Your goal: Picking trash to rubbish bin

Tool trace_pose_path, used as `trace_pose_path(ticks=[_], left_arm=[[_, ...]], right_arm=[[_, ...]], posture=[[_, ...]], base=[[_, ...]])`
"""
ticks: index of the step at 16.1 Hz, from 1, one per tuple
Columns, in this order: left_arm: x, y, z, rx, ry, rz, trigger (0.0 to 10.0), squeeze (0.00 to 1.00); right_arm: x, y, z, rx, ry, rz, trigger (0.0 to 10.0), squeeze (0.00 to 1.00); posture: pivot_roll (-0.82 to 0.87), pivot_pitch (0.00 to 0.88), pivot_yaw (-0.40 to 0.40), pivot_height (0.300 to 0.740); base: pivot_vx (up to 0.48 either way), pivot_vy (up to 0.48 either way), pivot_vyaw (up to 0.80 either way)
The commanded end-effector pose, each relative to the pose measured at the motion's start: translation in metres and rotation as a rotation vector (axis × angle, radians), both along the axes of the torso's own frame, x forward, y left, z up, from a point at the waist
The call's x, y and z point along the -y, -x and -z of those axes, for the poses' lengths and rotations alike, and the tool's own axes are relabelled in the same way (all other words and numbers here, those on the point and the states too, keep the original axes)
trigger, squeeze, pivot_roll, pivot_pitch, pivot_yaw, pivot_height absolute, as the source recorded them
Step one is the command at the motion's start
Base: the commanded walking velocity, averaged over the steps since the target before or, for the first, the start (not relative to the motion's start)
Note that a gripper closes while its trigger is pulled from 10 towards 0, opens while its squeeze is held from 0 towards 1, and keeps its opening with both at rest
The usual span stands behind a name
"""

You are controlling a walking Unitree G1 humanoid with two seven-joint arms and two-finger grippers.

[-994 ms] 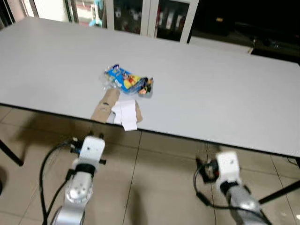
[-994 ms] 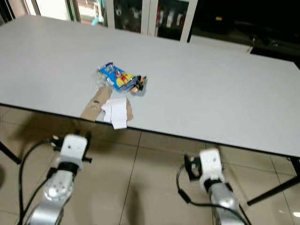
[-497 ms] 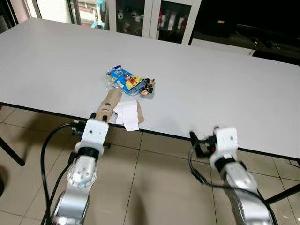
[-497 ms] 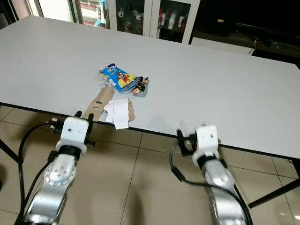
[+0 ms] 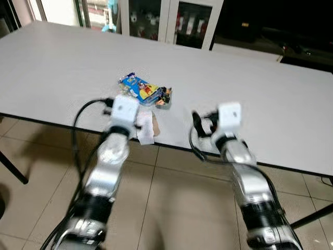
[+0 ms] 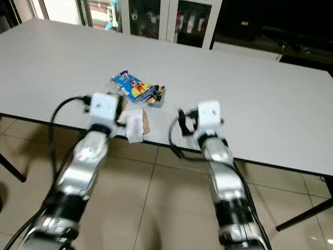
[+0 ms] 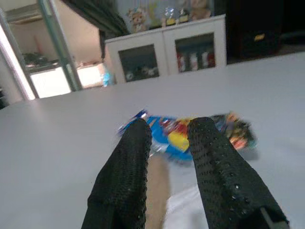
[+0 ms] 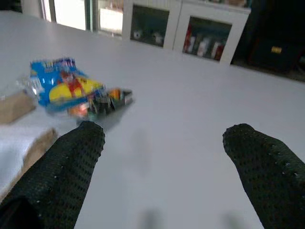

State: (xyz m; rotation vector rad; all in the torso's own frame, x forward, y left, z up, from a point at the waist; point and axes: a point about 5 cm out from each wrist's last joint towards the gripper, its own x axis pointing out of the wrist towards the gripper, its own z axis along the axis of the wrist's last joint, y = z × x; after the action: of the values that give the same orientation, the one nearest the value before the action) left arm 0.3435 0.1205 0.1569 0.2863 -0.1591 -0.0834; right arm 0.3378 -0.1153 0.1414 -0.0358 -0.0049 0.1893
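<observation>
A blue snack wrapper (image 5: 141,90) lies on the white table (image 5: 250,88), with a dark crumpled end toward the right. Just in front of it, at the table's near edge, lie a brown cardboard piece (image 6: 146,124) and a white paper (image 5: 145,133). My left arm's wrist (image 5: 125,108) is raised over that edge, right above the cardboard. In the left wrist view the left gripper (image 7: 170,125) is open, pointing at the wrapper (image 7: 174,136), nothing between its fingers. The right gripper (image 8: 167,131) is wide open over bare table, to the right of the wrapper (image 8: 66,90).
White glass-door cabinets (image 5: 171,21) stand behind the table. Beige floor tiles (image 5: 171,208) lie under my arms. A dark table leg (image 5: 10,169) slants at the left. The table surface runs far to the right and back.
Both arms have risen from below the table edge to table height. The left wrist now covers the cardboard's near end; the right wrist has moved forward over the edge.
</observation>
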Motion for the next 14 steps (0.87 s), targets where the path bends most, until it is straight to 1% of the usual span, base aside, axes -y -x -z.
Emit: trace_pose_path(ticks=[1, 2, 3, 5, 7, 9, 11, 12, 14], left_arm=[[0.011, -0.003, 0.002, -0.003, -0.028, 0.035, 10.0, 0.00], [0.017, -0.008, 0.000, -0.003, -0.025, 0.045, 10.0, 0.00], [0.018, -0.010, -0.001, 0.001, -0.014, 0.043, 10.0, 0.00], [0.017, -0.013, -0.003, 0.008, -0.006, 0.035, 10.0, 0.00], [0.014, -0.013, -0.001, 0.011, -0.022, 0.028, 10.0, 0.00], [0.008, -0.012, 0.002, 0.008, -0.029, 0.017, 10.0, 0.00], [0.007, -0.013, 0.003, 0.007, -0.031, 0.016, 10.0, 0.00], [0.007, -0.013, 0.003, 0.009, -0.030, 0.017, 10.0, 0.00], [0.009, -0.013, 0.003, 0.010, -0.028, 0.022, 10.0, 0.00]], right_arm=[[0.004, -0.003, 0.006, -0.022, 0.007, 0.026, 10.0, 0.00], [0.003, -0.008, 0.001, -0.008, -0.002, 0.032, 10.0, 0.00], [0.005, -0.011, -0.003, 0.004, -0.004, 0.044, 10.0, 0.00], [0.008, -0.015, -0.006, 0.015, -0.016, 0.065, 10.0, 0.00], [0.009, -0.016, -0.007, 0.023, -0.012, 0.066, 10.0, 0.00], [0.011, -0.016, -0.005, 0.013, -0.055, 0.085, 10.0, 0.00], [0.009, -0.016, -0.004, 0.007, -0.065, 0.074, 10.0, 0.00], [0.009, -0.016, -0.005, 0.023, -0.050, 0.076, 10.0, 0.00], [0.008, -0.016, -0.003, 0.012, -0.066, 0.075, 10.0, 0.00]], posture=[[-0.04, 0.027, -0.128, 0.740], [-0.04, 0.027, -0.128, 0.740], [-0.05, 0.027, -0.128, 0.740], [-0.05, 0.029, -0.128, 0.740], [-0.04, 0.030, -0.129, 0.740], [-0.04, 0.031, -0.126, 0.740], [-0.04, 0.034, -0.125, 0.740], [-0.04, 0.035, -0.124, 0.740], [-0.04, 0.037, -0.124, 0.740]], base=[[0.000, 0.000, 0.00], [0.000, 0.000, 0.00], [0.000, 0.000, 0.00], [0.000, 0.000, 0.00], [0.000, 0.000, 0.00], [0.285, 0.000, 0.00], [0.306, 0.000, -0.80], [0.322, 0.000, 0.00], [0.326, 0.000, 0.00]])
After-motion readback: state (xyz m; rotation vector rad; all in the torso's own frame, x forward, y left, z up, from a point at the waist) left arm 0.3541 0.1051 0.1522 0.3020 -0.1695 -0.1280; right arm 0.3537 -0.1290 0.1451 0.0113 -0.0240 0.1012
